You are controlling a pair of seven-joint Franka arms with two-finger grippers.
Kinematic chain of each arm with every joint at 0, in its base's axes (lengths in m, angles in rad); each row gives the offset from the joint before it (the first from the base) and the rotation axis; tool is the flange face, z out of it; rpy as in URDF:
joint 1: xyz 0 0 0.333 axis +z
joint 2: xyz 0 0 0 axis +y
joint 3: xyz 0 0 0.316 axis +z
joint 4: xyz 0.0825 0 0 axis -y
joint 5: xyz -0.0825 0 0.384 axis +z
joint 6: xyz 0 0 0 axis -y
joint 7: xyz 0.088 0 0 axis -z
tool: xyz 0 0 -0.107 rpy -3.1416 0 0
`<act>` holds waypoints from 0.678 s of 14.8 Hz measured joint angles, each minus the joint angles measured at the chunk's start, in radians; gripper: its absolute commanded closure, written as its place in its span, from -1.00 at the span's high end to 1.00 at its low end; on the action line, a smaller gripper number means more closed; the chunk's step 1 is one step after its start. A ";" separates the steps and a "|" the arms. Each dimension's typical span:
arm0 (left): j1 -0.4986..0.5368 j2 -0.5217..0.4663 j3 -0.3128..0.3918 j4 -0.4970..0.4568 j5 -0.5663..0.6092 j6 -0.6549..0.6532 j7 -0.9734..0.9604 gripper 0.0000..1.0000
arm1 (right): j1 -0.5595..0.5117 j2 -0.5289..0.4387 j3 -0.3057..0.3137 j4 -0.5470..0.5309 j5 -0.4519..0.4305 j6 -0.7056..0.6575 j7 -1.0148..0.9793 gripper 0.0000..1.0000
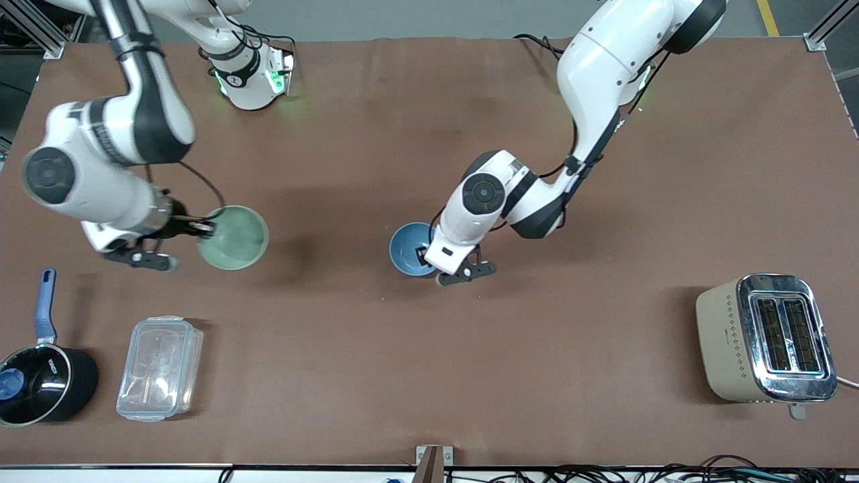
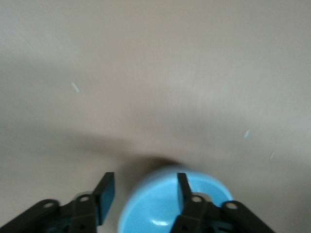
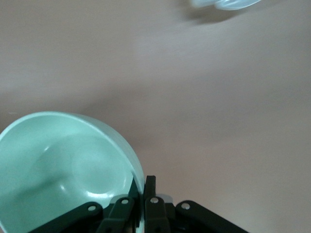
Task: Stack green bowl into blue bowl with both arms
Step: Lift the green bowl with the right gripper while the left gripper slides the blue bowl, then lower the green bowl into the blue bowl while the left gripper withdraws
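Rims look the right place to take these small, stiff, slick bowls: the right gripper (image 3: 140,201) has pinched the green bowl (image 1: 235,237) by its edge, tilted, while the left gripper (image 2: 145,194) straddles the blue bowl's (image 1: 411,248) rim, fingers parted, mid-table.

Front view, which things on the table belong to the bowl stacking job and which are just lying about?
Job: green bowl, pinched at its rim by the right gripper; blue bowl, with the open left gripper straddling its rim.
Lying about: saucepan, clear plastic container, toaster.
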State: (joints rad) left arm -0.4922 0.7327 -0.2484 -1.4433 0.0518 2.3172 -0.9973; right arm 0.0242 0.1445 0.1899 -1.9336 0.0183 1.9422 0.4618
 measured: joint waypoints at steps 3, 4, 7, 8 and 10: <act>0.018 -0.103 0.073 0.077 0.000 -0.149 0.035 1.00 | 0.015 0.015 0.181 0.034 0.000 0.041 0.284 -0.99; 0.039 -0.146 0.090 0.088 0.000 -0.175 0.055 1.00 | 0.023 0.029 0.224 0.038 -0.001 0.073 0.360 -0.99; 0.162 -0.279 0.097 0.094 0.000 -0.326 0.234 1.00 | 0.076 0.102 0.287 0.040 -0.004 0.204 0.530 -0.99; 0.198 -0.317 0.098 0.094 0.000 -0.381 0.301 1.00 | 0.101 0.131 0.290 0.040 -0.005 0.244 0.563 -0.99; 0.259 -0.381 0.099 0.094 0.000 -0.470 0.417 1.00 | 0.147 0.186 0.292 0.042 -0.021 0.308 0.621 -0.99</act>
State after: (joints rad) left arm -0.2328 0.3522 -0.1491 -1.3498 0.0519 1.8475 -0.5803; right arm 0.1715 0.3306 0.4815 -1.8917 -0.0024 2.2497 1.0823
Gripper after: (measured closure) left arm 0.000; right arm 0.943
